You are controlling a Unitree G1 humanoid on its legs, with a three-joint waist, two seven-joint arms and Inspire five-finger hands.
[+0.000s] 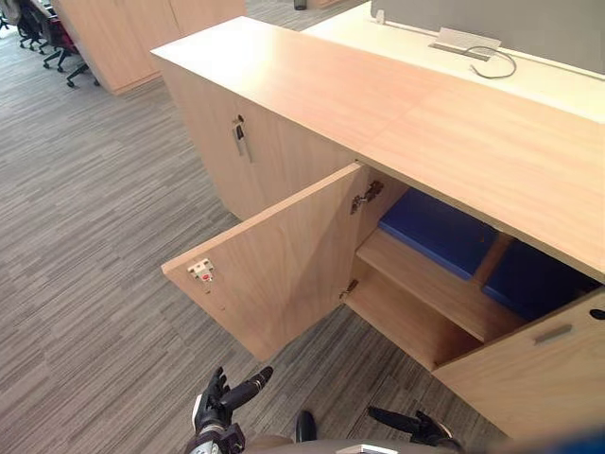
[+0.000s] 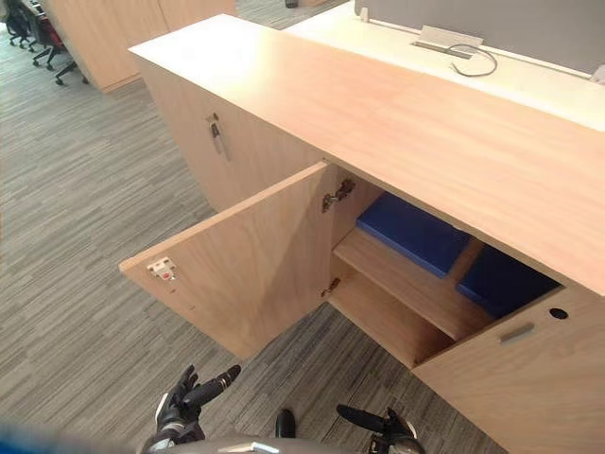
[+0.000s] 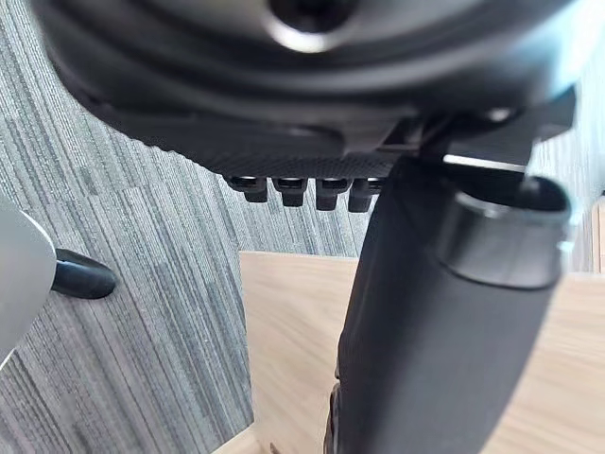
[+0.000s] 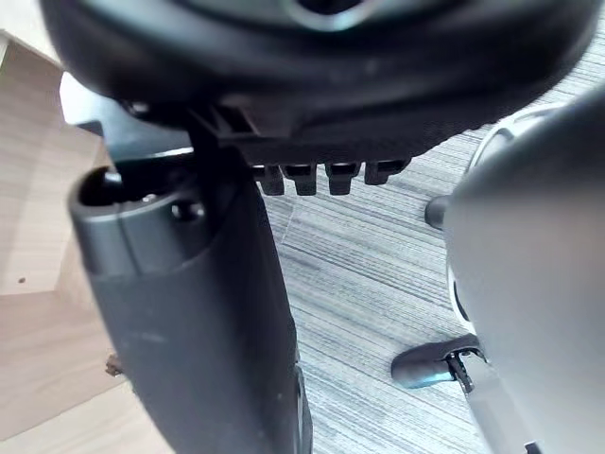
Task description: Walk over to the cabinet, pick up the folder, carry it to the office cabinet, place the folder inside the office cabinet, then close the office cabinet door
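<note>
Lying on the upper shelf (image 1: 425,284) inside the long light-wood office cabinet (image 1: 378,104), a flat blue folder (image 1: 435,232) is seen, and a second blue folder (image 1: 534,279) is seen just beside it, with a narrow wooden divider (image 1: 492,257) between the two. Both folders are well apart from the robot's hands and higher in the head views.

The left hand (image 1: 219,405) is held low over the grey striped carpet (image 1: 95,236), near the lower edge of the wide-open cabinet door (image 1: 274,274). Its fingers are loosely spread, its thumb is stretched out, and nothing is held. The right hand (image 1: 414,426) is held low in front of the closed second door (image 1: 529,369). Its fingers are likewise relaxed and nothing is grasped.

Two folders are counted, and one door stands open. Two metal hinges (image 1: 367,196) are seen on the wide-open door, and one grey bar handle (image 1: 553,333) is seen on the second door. One key (image 1: 239,134) is seen in the lock of a closed door further left. One white worktop (image 1: 529,76) is seen behind the cabinet, with one looped cable (image 1: 496,61) on it.
</note>
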